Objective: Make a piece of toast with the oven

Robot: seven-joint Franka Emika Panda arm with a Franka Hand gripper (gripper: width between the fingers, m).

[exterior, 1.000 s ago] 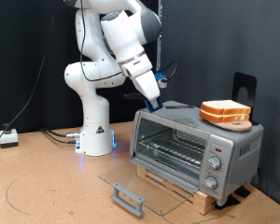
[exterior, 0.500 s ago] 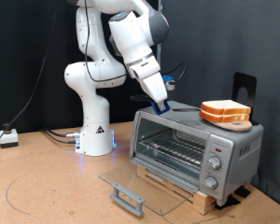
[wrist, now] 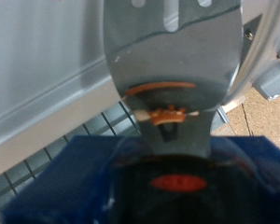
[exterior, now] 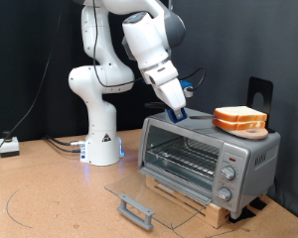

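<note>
Two bread slices [exterior: 239,120] wait atop the open oven [exterior: 208,157]; gripper [exterior: 178,115] hovers beside them, finger state unclear.

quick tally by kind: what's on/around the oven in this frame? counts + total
Toaster oven, door open: 1
Knobs on its front: 2
Bread slices, stacked on the oven top: 2
Robot arm, hand just above the oven top: 1
Black stand behind the oven: 1
Total: 7

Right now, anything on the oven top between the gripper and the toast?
In the exterior view, a spatula held in the gripper reaches over the silver oven top toward the stacked toast.
</note>
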